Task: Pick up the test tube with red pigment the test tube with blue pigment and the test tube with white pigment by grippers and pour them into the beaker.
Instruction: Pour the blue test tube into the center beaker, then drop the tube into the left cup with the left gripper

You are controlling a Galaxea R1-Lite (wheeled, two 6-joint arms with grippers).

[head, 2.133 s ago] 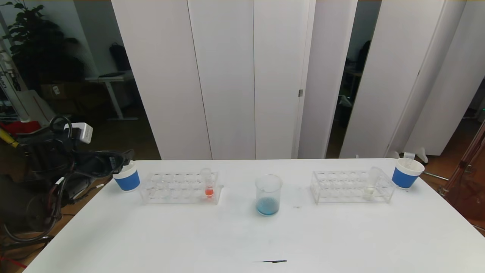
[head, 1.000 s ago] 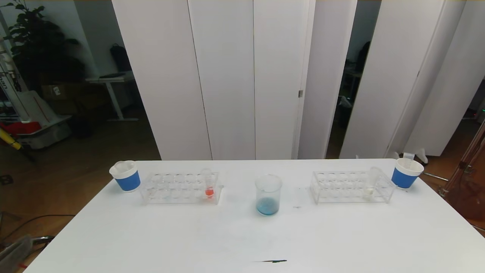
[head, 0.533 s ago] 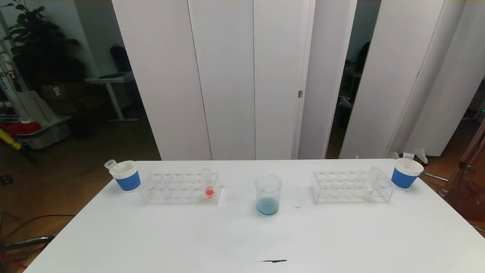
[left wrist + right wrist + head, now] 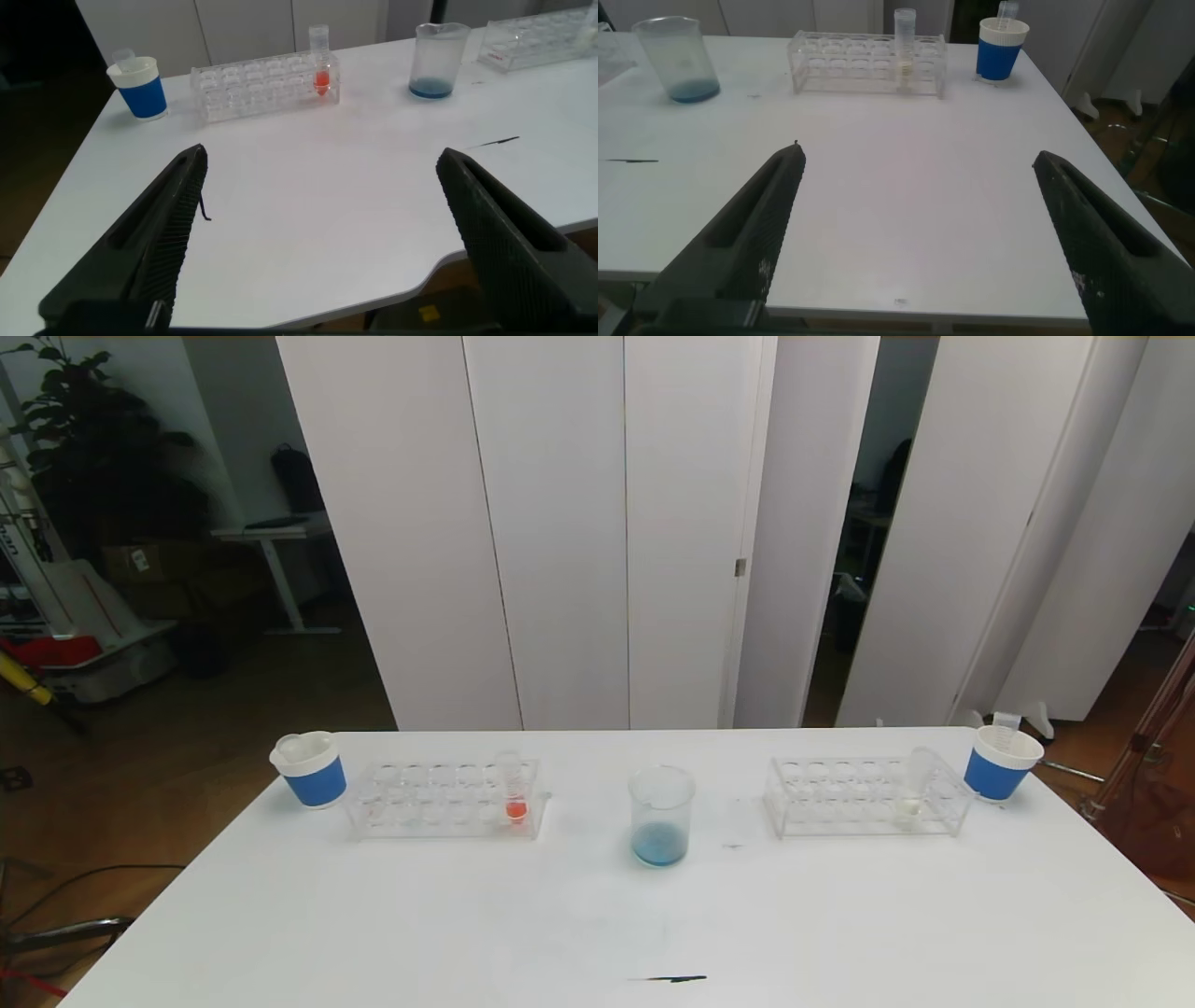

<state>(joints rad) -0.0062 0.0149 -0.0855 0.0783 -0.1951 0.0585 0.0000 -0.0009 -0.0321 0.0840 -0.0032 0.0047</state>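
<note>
The beaker (image 4: 661,817) stands upright with blue liquid pooled at its bottom (glass otherwise clear). Left gripper (image 4: 322,238) and right gripper (image 4: 920,233) both spread wide, holding nothing.

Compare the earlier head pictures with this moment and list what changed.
The left arm, earlier beside the left paper cup, has pulled back out of the head view. The empty tube it left there settled deeper into the cup. Beaker, both racks and the red tube stayed put.

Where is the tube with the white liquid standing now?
In the head view, the white tube stands in the clear rack on the table's right side, near that rack's right end, beside the blue paper cup.
</note>
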